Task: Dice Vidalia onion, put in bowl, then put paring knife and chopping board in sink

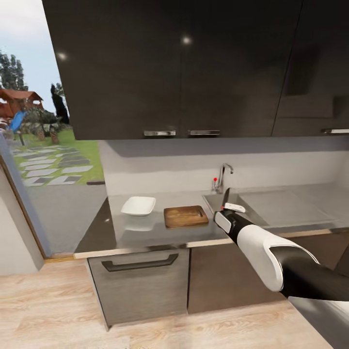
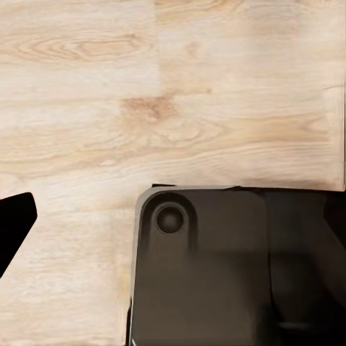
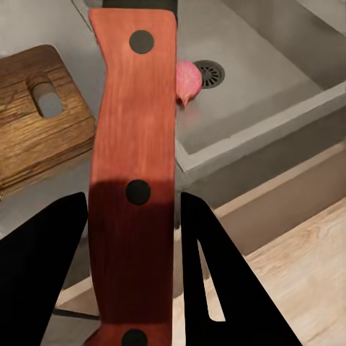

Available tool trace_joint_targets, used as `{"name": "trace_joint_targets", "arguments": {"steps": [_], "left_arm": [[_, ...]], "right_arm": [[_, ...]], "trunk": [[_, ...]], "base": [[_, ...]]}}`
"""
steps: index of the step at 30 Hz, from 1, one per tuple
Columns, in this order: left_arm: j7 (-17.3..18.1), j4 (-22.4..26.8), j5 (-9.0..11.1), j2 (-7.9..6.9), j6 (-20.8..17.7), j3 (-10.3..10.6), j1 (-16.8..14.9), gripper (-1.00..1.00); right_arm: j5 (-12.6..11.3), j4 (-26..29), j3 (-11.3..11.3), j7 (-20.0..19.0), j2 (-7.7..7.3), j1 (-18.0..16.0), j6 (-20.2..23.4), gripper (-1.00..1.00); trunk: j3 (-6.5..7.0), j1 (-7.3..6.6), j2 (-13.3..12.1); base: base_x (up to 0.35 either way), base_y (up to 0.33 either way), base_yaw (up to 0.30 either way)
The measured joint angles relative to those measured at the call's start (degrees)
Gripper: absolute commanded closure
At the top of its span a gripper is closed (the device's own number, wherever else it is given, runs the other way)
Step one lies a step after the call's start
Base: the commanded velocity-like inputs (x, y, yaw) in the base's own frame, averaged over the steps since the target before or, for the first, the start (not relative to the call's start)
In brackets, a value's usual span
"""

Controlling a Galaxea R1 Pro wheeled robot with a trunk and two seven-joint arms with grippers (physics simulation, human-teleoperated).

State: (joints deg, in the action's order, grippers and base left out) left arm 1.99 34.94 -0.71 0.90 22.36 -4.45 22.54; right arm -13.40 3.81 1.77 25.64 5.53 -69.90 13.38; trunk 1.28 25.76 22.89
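Note:
My right gripper [image 3: 133,196] is shut on the red-orange handle of the paring knife [image 3: 137,108]. In the head view the right gripper [image 1: 229,211] hovers at the sink's [image 1: 212,199] near left corner, with the dark blade of the paring knife [image 1: 226,196] pointing up and away. The pink Vidalia onion [image 3: 187,78] lies in the sink [image 3: 245,119] beside the round drain. The brown chopping board [image 1: 185,216] lies on the countertop [image 1: 145,235] just left of the sink, and the white bowl [image 1: 138,205] sits left of it. The left gripper [image 2: 173,216] hangs over the floor with one black fingertip [image 2: 16,223] far out to the side.
The chrome faucet [image 1: 223,175] with a red knob stands behind the basin. Dark wall cabinets [image 1: 184,68] hang above the counter. A flat drainboard [image 1: 281,206] extends right of the basin. A glass door [image 1: 48,160] is at the left. The robot's dark base [image 2: 216,274] is on the wooden floor.

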Motion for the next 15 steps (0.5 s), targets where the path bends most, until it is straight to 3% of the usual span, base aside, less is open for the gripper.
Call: {"name": "trace_joint_targets", "arguments": {"steps": [5, 15], "left_arm": [[0.0, -0.3, -0.1, 0.00, 0.0, 0.0, 0.0, -1.00], [0.0, -0.3, -0.1, 0.00, 0.0, 0.0, 0.0, -1.00]], "right_arm": [[0.0, 0.0, 0.0, 0.0, 0.00, 0.0, 0.0, 1.00], [0.0, 0.0, 0.0, 0.0, -0.01, 0.0, 0.0, 1.00]], "trunk": [[0.00, 0.00, 0.0], [0.00, 0.00, 0.0]], "base": [[0.000, -0.317, 0.182], [0.000, -0.317, 0.017]]}}
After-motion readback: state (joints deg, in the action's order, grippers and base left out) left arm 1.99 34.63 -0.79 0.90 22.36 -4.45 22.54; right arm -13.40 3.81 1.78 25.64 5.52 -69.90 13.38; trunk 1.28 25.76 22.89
